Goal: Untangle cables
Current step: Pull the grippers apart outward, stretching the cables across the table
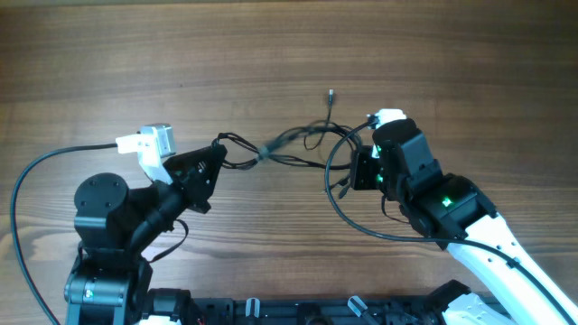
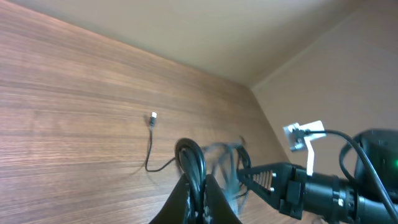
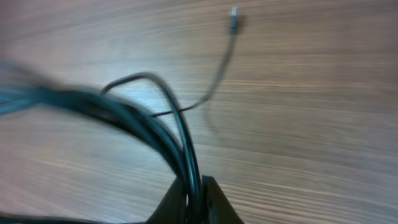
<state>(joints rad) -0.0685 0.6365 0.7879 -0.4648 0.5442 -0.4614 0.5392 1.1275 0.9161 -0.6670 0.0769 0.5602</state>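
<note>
1. I am pinching the cables (image 1: 289, 144) with my left pincer (image 1: 219, 149). Its fingers are pressing together on the strands at the left end of the tangle.
2. From the left wrist camera, the left pincer (image 2: 198, 190) is gripping a dark loop of the cables (image 2: 189, 155), which is arching up just above the fingertips.
3. My right pincer (image 1: 357, 170) is sitting at the right end of the tangle and pointing left.
4. From the right wrist camera, the right pincer (image 3: 194, 190) is showing its fingers close together, with a bundle of the cables (image 3: 140, 121) running down between them — I am reading that as a pinch on the strands.
5. The cables are hanging above the wooden bench (image 1: 135, 54) between my two pincers, bunching into a knot (image 1: 268, 149) nearer the left one and looping wide around the right one.
6. One loose strand is trailing off toward the far side of the bench and ending in a small metal-tipped plug (image 1: 331, 93) — it is lying flat, apart from both pincers.
7. That plug is also showing in the left wrist view (image 2: 153, 116) and in the right wrist view (image 3: 234, 11); the strands nearest each lens are blurring.
</note>
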